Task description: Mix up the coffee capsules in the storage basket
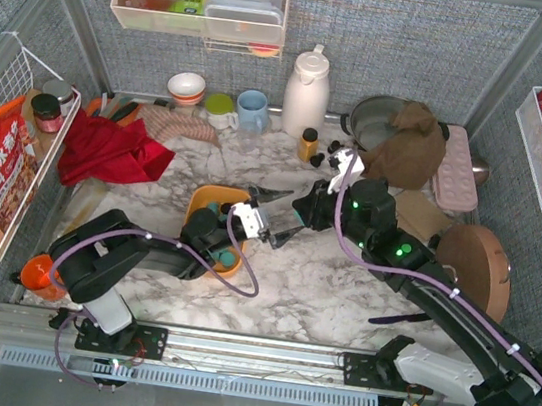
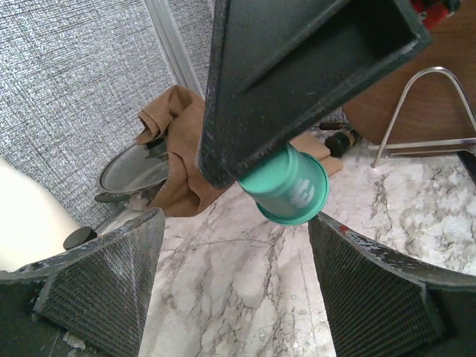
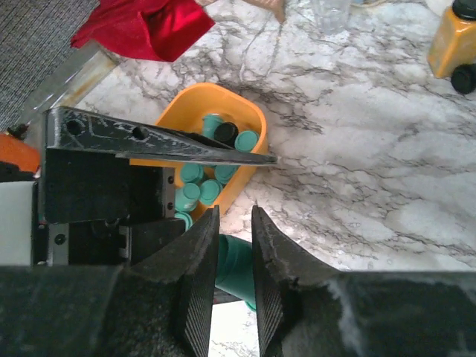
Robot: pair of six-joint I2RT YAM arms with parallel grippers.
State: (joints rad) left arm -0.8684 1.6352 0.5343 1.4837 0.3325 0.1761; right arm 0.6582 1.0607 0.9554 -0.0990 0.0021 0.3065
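The orange storage basket [image 1: 213, 195] [image 3: 216, 93] sits on the marble left of centre, with several teal and a few black coffee capsules [image 3: 201, 190] [image 1: 228, 256] inside. My right gripper [image 3: 235, 212] [image 1: 295, 214] hovers just right of the basket, shut on one teal capsule [image 3: 234, 264] [image 2: 290, 186]. My left gripper [image 2: 234, 223] [image 1: 271, 215] reaches over the basket and stands open, its fingers wide on either side of that held capsule without touching it. The left arm hides part of the basket in the top view.
A red cloth [image 1: 107, 150] lies at the back left. A white jug [image 1: 307, 92], a small amber bottle [image 1: 307, 145], loose black capsules [image 1: 333, 156] and a pot draped in brown cloth [image 1: 411, 142] stand behind. A round wooden board [image 1: 475, 262] is at right.
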